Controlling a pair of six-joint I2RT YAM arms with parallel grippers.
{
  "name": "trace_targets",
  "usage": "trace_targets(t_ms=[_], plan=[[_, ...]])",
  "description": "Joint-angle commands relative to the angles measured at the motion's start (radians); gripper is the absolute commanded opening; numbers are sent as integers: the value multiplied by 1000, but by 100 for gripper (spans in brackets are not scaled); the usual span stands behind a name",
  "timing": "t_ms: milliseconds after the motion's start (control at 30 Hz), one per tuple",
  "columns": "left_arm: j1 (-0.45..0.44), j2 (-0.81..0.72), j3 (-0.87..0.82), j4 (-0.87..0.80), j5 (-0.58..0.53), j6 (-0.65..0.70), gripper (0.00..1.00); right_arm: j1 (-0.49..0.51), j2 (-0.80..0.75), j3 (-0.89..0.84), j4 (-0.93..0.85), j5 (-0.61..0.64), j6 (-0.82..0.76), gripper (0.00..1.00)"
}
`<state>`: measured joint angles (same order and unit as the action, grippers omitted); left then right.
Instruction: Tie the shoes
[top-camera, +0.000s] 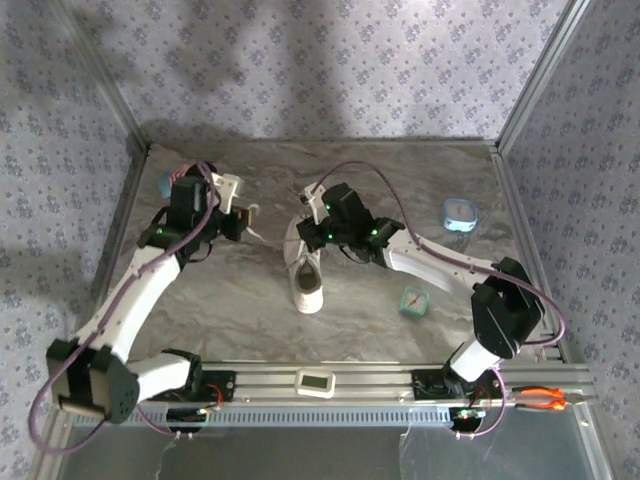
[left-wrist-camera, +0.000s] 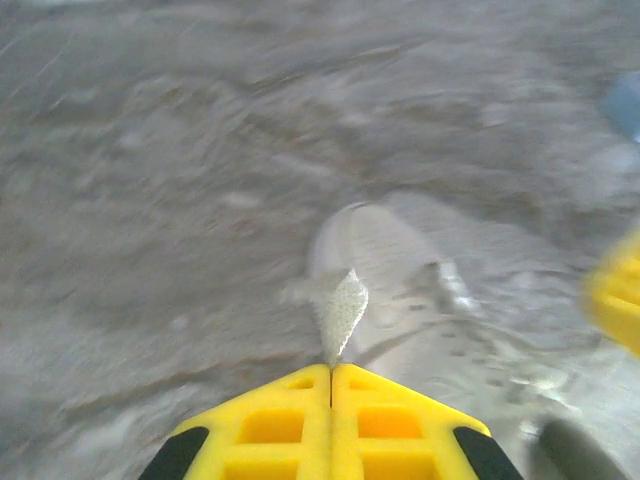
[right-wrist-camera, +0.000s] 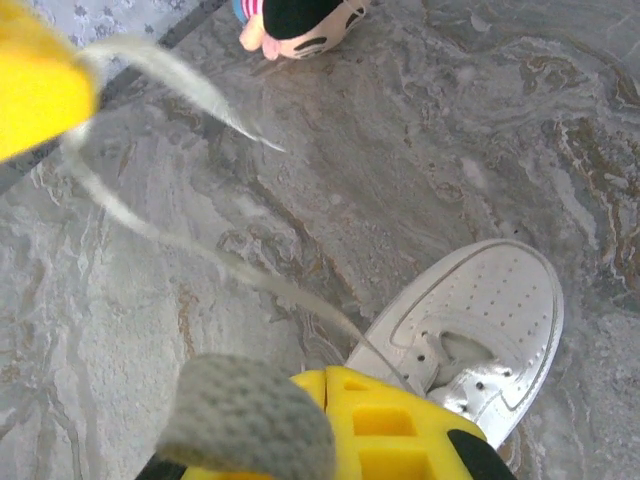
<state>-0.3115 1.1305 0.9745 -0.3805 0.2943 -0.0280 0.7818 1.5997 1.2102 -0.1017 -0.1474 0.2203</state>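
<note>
Yellow left gripper (left-wrist-camera: 331, 368) shut tight, pinching end of white lace (left-wrist-camera: 341, 305); sneaker (left-wrist-camera: 400, 270) blurry just past it.
Right gripper (right-wrist-camera: 335, 378) closed, lace loop bunched on it; sneaker toe beside, doll (right-wrist-camera: 300, 20) far off.
Top: sneaker mid table (top-camera: 400, 180), under right gripper.

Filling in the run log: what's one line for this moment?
left pincer: shut on lace | right pincer: shut | sneaker: untied
</note>
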Motion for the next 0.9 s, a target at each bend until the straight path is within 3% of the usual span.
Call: trace_targets(t_ms=[0,233,400,867], plan=[[-118,-89,-86,75,68,152,0,-18,36,74,-69,-62,33,0],[-387,-254,-260,251,-2,308,0,-38,95,142,-125,-149,53,0],[-552,-232,-272,289,-45,453,0,-41,109,162,-150,-162,42,0],[-678,154,-34,302,-50,611,0,-40,121,193,-201,-179,13,0]])
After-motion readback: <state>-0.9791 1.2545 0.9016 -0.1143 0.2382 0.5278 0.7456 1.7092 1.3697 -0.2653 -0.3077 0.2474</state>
